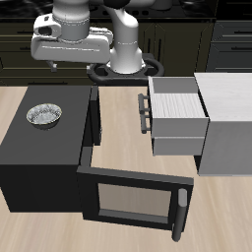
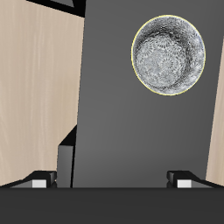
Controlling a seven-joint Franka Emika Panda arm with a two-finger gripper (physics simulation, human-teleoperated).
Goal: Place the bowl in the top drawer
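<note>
The bowl is small, round and silver-grey with a speckled inside. It sits on top of a black box-shaped appliance. In the wrist view the bowl lies on that dark top, well ahead of my fingertips. My gripper hangs high above the appliance's back edge, open and empty; in the wrist view the gripper has its jaws wide apart. The top drawer is pulled out of the light grey cabinet. Its pale ribbed inside and dark bar handle show.
The appliance's dark windowed door with a bar handle hangs open toward the table's front edge. Bare wooden table lies between the appliance and the drawer. Dark cabinets stand behind the robot.
</note>
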